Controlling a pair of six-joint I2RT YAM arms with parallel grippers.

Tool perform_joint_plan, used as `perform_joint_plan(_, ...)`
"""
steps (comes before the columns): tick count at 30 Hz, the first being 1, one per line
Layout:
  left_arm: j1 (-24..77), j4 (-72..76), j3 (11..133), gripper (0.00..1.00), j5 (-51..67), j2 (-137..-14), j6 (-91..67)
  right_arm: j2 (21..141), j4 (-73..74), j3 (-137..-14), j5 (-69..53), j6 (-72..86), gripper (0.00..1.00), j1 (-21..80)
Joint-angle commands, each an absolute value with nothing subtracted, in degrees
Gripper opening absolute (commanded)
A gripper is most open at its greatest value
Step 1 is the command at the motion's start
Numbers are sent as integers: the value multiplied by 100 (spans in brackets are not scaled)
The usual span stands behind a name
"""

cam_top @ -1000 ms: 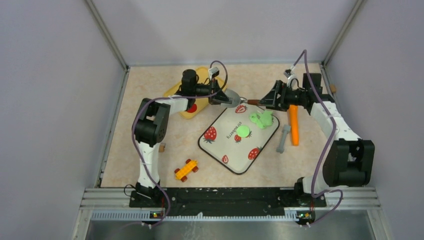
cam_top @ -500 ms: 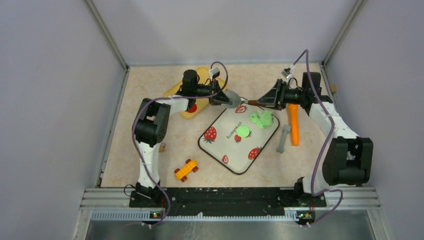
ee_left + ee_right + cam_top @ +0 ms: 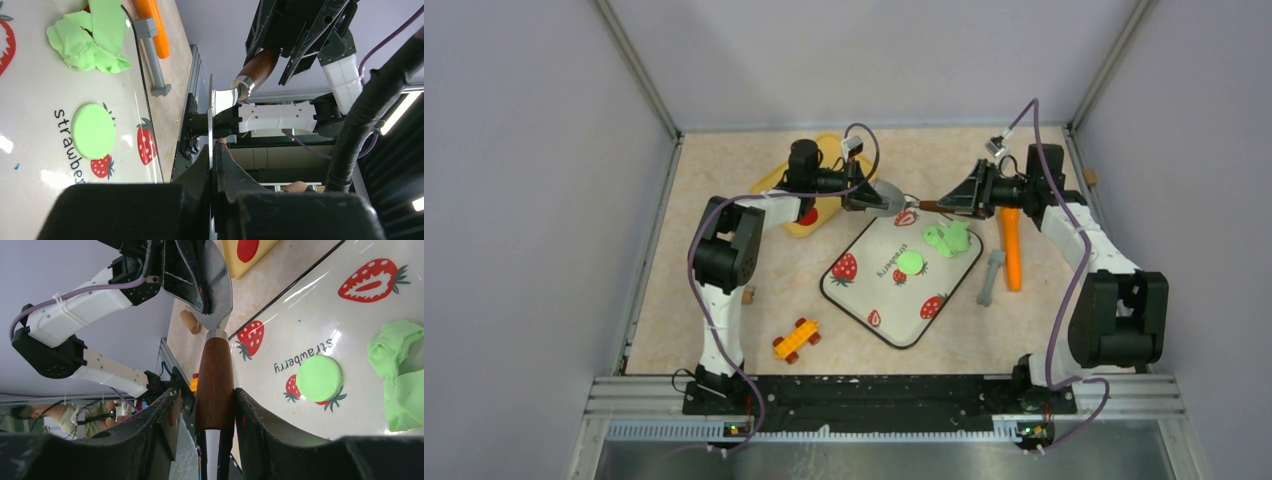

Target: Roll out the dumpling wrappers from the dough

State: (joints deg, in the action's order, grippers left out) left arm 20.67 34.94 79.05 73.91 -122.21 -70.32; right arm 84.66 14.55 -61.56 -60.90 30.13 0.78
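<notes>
Right claw (image 3: 205, 392) narrowed since earlier, now flanking wooden handle (image 3: 215, 375); firm grip cannot tell. Left claw (image 3: 214, 147) clenched on cutter blade (image 3: 218, 290). Dough (image 3: 947, 238) at 1 o'clock corner of tray (image 3: 864, 300); wrapper (image 3: 911, 263) near centre.

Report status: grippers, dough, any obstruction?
Left gripper shut on cutter blade; right gripper around its wooden handle, grip unconfirmed. Dough and one round wrapper on strawberry mat, untouched. Nothing blocking them.

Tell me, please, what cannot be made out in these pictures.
- Top view: the left claw covers part of the tool's blade.
- Right wrist view: whether the right claw presses the wooden handle or merely flanks it.
- Right wrist view: the picture's right edge cuts off the dough.
</notes>
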Motion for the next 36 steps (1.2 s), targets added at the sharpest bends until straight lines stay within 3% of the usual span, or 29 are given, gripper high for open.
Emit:
perform_joint_plan(1, 2092, 3622, 8019, 0, 7421, -12081, -6902, 8510, 1247, -6301, -6152, 2988, 44, 174)
perform_joint_plan(11, 2140, 3542, 8025, 0, 7408, -12076, -6842, 8620, 1342, -6343, -6011, 2859, 44, 191)
perform_joint_plan(21, 2153, 3481, 8019, 0, 7394, -12085, -6803, 8604, 1330, -6280, -6126, 2806, 39, 299)
perform_joint_plan(28, 2149, 3447, 8040, 0, 7400, -12098, -6783, 8570, 1465, -6320, -6238, 2725, 51, 300)
perform_joint_plan(36, 2126, 3437, 8019, 0, 7392, -12093, -6759, 8472, 1772, -6412, -6349, 2529, 47, 260)
